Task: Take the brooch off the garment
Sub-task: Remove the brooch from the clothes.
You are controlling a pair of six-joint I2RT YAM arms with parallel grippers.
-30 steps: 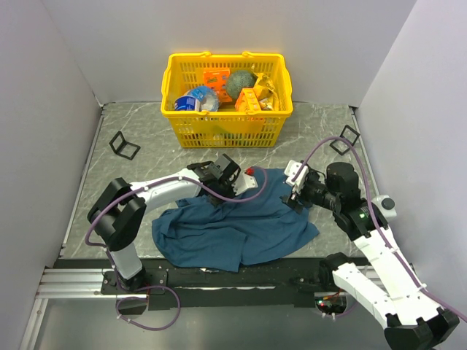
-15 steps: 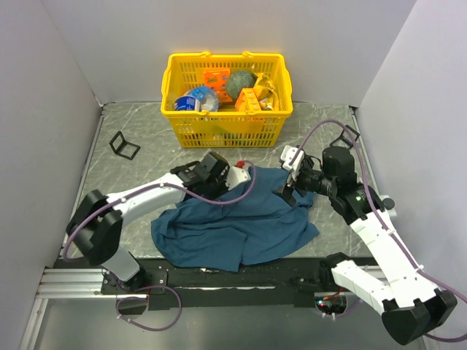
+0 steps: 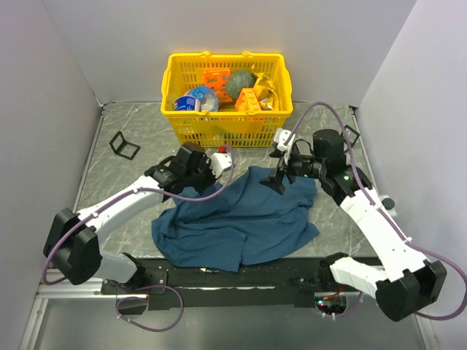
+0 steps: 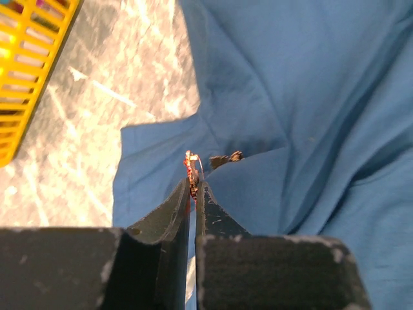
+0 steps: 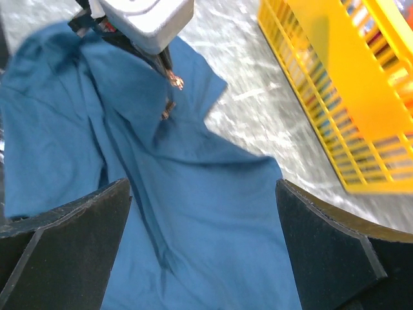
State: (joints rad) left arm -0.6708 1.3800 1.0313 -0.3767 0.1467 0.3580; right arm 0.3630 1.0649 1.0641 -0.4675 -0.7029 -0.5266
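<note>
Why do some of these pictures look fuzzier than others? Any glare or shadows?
Top external: sharp and evenly lit, soft shadows beside the garment. Left wrist: brooch and folds crisp, its own near fingers slightly soft, the table bright, nearly washed out. Right wrist: soft all over, the yellow basket smeared.

basket (image 3: 226, 130) bars rear, table (image 3: 102, 179) left probably open
</note>
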